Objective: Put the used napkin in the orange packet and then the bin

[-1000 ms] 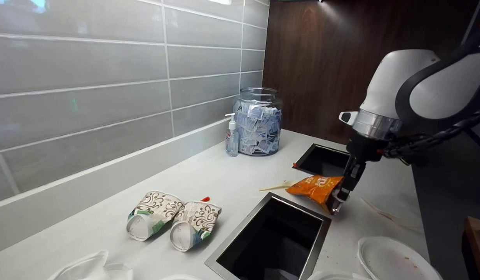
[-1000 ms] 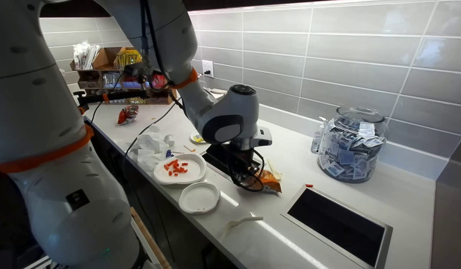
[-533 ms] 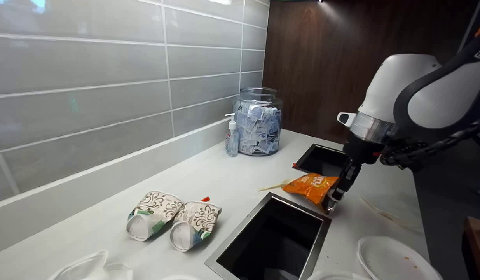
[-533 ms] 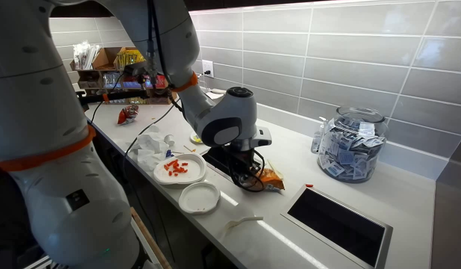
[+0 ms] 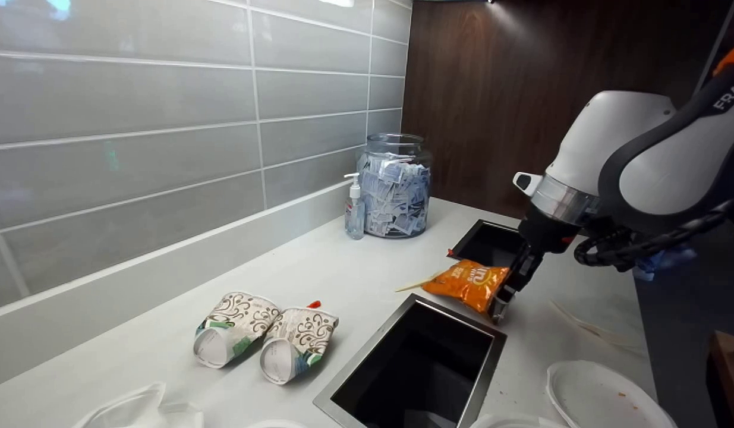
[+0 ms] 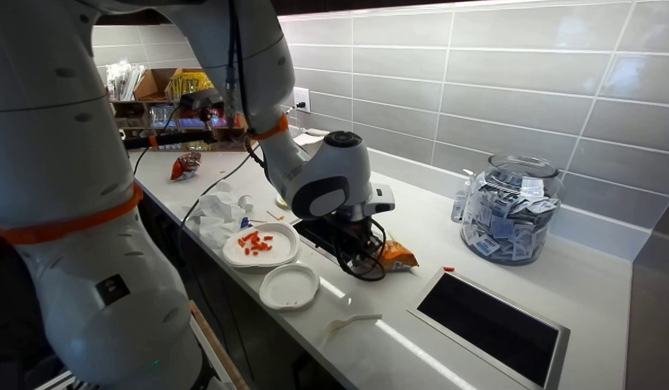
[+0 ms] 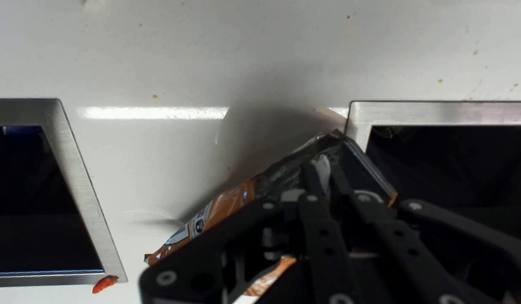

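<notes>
At mouth of orange packet point(image 5: 469, 286) | tips of gripper point(image 7: 323, 172) inside | pinching white napkin point(image 7: 323, 164)

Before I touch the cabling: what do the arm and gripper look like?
Panda arm: whitish grey, rounded links, orange bands, a dark square label low down, and pale lettering, "FRAN" before the frame cuts it off, on a dark strip. Silver metal collar at the wrist. Thick, ribbed-looking black cable beside it. Robotiq gripper: black, slim linkages, small grey screw heads; no logo readable.
</notes>
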{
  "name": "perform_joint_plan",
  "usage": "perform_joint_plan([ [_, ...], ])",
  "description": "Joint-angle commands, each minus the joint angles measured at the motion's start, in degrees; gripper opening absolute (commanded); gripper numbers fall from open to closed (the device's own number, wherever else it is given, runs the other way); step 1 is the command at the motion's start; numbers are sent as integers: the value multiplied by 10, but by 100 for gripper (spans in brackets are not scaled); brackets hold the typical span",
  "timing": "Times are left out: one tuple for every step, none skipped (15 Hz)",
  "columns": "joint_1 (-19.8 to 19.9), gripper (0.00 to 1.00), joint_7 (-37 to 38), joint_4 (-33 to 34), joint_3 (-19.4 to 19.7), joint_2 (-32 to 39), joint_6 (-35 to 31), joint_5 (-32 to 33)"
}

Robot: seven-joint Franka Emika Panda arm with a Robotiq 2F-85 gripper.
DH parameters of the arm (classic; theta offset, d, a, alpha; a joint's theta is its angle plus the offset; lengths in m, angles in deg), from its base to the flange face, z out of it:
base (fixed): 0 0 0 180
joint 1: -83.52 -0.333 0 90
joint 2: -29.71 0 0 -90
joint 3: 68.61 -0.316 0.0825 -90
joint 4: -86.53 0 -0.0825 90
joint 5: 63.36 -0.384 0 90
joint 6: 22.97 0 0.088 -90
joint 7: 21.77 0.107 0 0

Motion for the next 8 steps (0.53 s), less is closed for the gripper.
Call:
perform_joint_plan([
  [-6, 14, 5, -1, -3, 21, -40, -16],
  [-6, 35, 5, -1, -4, 23, -47, -18],
  [-6, 40, 5, -1, -4, 26, -54, -20],
  [-6, 49, 5, -2, -5, 28, -59, -22],
  [-6, 55, 4, -2, -6, 30, -64, -26],
  [-6, 64, 4, -1, -6, 32, -67, -29],
  [-7, 71, 3, -2, -7, 33, -70, -31],
  [-7, 77, 3, -2, -7, 35, -73, -33],
])
